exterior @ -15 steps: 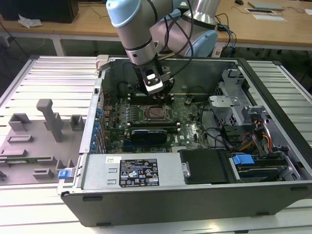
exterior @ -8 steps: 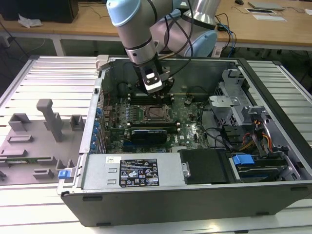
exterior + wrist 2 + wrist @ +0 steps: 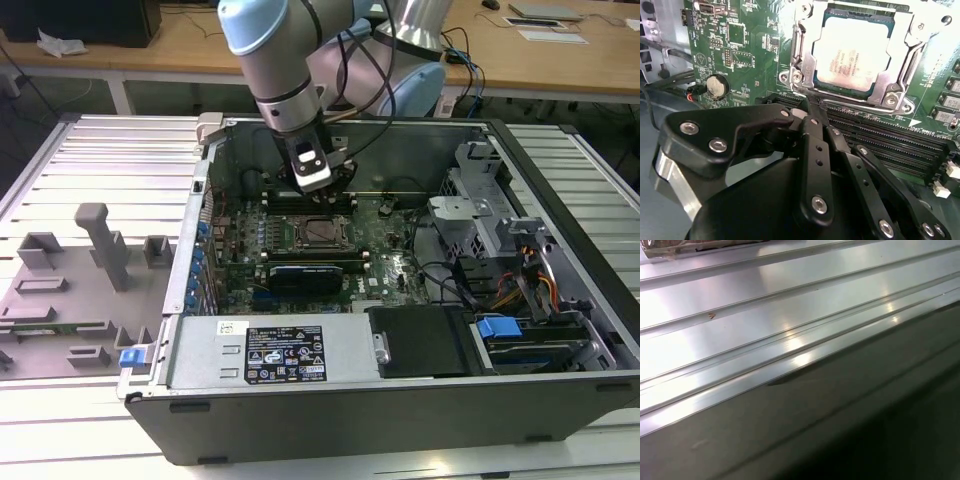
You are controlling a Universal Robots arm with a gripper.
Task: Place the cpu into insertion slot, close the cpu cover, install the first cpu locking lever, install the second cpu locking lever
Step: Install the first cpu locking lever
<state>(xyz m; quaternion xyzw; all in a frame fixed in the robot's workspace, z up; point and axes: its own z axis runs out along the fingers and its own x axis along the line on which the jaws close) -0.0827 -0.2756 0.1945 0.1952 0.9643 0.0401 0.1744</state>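
cpu (image 3: pixel 852 55) inside cpu cover (image 3: pixel 891 77) | memory slots (image 3: pixel 900 145) just beside cpu cover | all on motherboard (image 3: pixel 740 50)

No print reads clearly. The cpu (image 3: pixel 852 55) carries a few faint grey lines of print on its top. The motherboard (image 3: pixel 755 50) bears tiny white markings and a white triangle sign (image 3: pixel 700 59). In the exterior view a black label (image 3: pixel 287 355) with white symbols and a small white sticker (image 3: pixel 233 327) sit on the metal box (image 3: pixel 200 365)
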